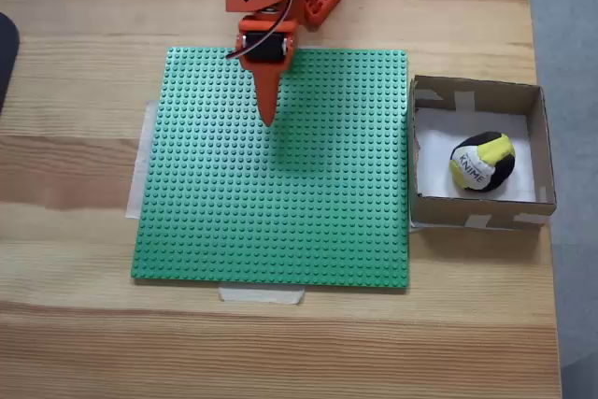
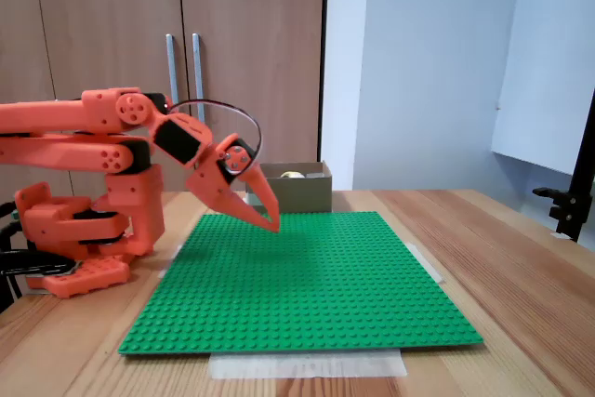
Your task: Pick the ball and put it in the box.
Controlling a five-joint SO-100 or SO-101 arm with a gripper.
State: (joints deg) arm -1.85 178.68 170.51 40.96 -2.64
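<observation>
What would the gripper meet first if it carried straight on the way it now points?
Probably the green baseplate. The gripper, jaws together, slants down over it in the side fixed view, tip just above the studs. The ball and box lie off to the side, out of that line.

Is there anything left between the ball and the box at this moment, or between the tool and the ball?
Nothing stands between the ball and the box: it already lies inside on the white bottom. The tool hangs over the green studded baseplate, its jaws together and holding nothing; between it and the ball stands just the box's near wall.
</observation>
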